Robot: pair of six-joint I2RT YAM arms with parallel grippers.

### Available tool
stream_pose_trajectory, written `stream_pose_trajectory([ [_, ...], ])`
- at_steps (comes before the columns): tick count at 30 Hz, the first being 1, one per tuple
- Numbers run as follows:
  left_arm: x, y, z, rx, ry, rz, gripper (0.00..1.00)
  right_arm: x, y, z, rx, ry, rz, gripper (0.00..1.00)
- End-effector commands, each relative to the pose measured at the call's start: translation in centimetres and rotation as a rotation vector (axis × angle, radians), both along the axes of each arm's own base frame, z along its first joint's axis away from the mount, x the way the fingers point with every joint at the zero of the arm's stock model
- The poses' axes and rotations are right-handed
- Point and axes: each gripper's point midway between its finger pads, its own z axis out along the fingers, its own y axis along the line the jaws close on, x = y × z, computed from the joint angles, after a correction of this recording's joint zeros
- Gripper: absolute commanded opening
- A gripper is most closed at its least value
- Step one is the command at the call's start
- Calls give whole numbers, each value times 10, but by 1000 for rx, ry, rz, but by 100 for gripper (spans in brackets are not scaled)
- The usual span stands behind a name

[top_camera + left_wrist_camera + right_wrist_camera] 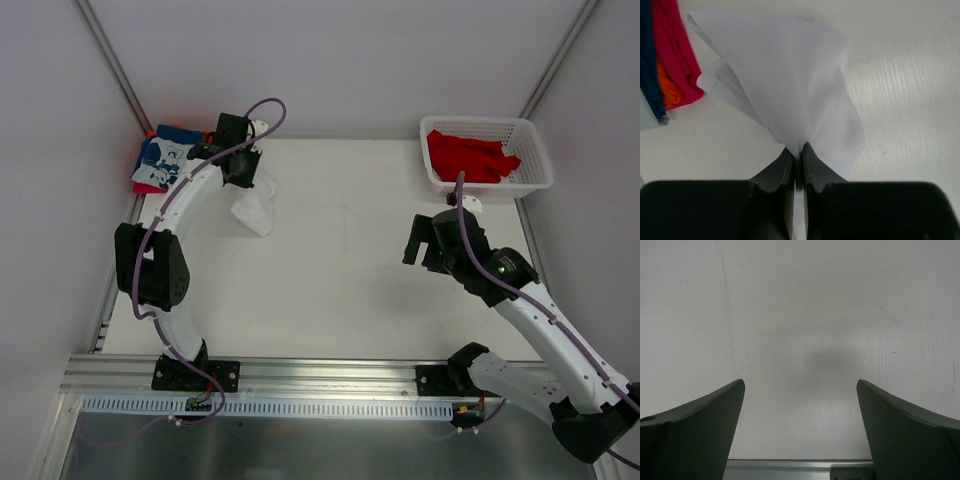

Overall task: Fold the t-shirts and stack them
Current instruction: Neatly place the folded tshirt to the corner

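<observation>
The folded stack (pixel 165 160) of blue, red and orange shirts sits at ten o'clock on the table (pixel 340 290). Just beside it toward centre, the left gripper (pixel 797 149) is clamped on a bunched pinch of the white t-shirt (pixel 790 70), which hangs crumpled. Risk: so narrow a pinch may slip, or the loose cloth may drag the stack askew. At three o'clock the right gripper (pixel 800 400) hovers, jaws apart and empty. The red shirts (pixel 468 155) lie in the basket (pixel 538 165) at two o'clock.

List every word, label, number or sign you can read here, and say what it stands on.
No text can be read.
The folded blue t-shirt carries a white print, too small and blurred to read.
Nothing else shows any lettering.
</observation>
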Motion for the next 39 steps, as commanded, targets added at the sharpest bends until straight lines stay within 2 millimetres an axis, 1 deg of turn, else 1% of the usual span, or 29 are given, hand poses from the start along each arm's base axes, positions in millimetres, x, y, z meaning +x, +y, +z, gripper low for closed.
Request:
stream_pose_trajectory([
  [1, 22, 8, 45, -22, -91, -34, 0, 14, 14, 15, 35, -39, 56, 99],
  [2, 30, 17, 58, -38, -122, -13, 0, 17, 16, 11, 32, -28, 59, 100],
  [3, 33, 11, 65, -88, -131, -46, 0, 18, 19, 10, 41, -24, 70, 100],
  [4, 36, 13, 68, -94, -140, -55, 0, 21, 22, 9, 47, -25, 73, 99],
  [5, 41, 17, 76, -88, -160, -60, 0, 23, 23, 5, 41, -16, 75, 100],
  [7, 48, 20, 84, -53, -189, -94, 0, 28, 27, -1, 54, -14, 83, 100],
  [9, 54, 29, 88, -19, -200, -87, 0, 32, 32, -9, 60, 10, 98, 99],
  [10, 60, 34, 83, 0, -191, -83, 0, 35, 34, -10, 64, 13, 97, 99],
  [11, 63, 42, 91, 3, -200, -68, 0, 37, 37, -16, 63, 32, 105, 99],
  [12, 67, 45, 91, 3, -200, -64, 0, 40, 40, -18, 69, 29, 111, 99],
  [13, 71, 49, 85, 13, -187, -70, 0, 42, 40, -20, 72, 34, 110, 100],
  [14, 74, 54, 88, 24, -196, -67, 0, 43, 41, -24, 73, 42, 111, 99],
  [17, 88, 70, 83, 77, -197, -65, 0, 48, 45, -30, 88, 60, 123, 100],
  [18, 95, 79, 74, 101, -184, -67, 0, 51, 46, -33, 85, 65, 124, 100],
  [20, 104, 86, 75, 130, -196, -82, 0, 55, 46, -33, 98, 63, 126, 99],
  [21, 112, 92, 66, 161, -184, -107, 0, 57, 46, -34, 102, 65, 124, 100],
  [22, 117, 95, 69, 178, -197, -120, 0, 58, 46, -34, 107, 62, 123, 99],
  [23, 123, 104, 68, 214, -204, -139, 0, 60, 47, -36, 112, 68, 128, 100],
  [25, 130, 114, 72, 188, -221, -131, 0, 63, 47, -36, 116, 64, 129, 99],
  [26, 134, 114, 69, 174, -220, -121, 0, 63, 47, -40, 118, 72, 130, 99],
  [27, 138, 137, 80, 174, -246, -74, 0, 65, 46, -44, 118, 84, 126, 100],
  [29, 141, 148, 82, 166, -255, -54, 0, 67, 48, -49, 124, 96, 138, 99],
  [30, 142, 154, 86, 171, -266, -42, 0, 69, 48, -52, 124, 100, 134, 99],
  [32, 144, 174, 86, 190, -268, 1, 0, 73, 52, -60, 135, 116, 142, 99],
  [33, 145, 181, 88, 193, -273, 13, 0, 73, 53, -66, 135, 128, 142, 99],
  [35, 145, 204, 90, 200, -284, 73, 0, 76, 59, -76, 145, 153, 152, 100],
  [36, 145, 209, 93, 197, -292, 86, 0, 76, 60, -79, 146, 160, 155, 100],
  [37, 144, 222, 97, 191, -304, 125, 0, 78, 60, -86, 141, 174, 153, 99],
  [39, 143, 235, 99, 177, -314, 154, 0, 79, 61, -93, 140, 189, 152, 99],
])
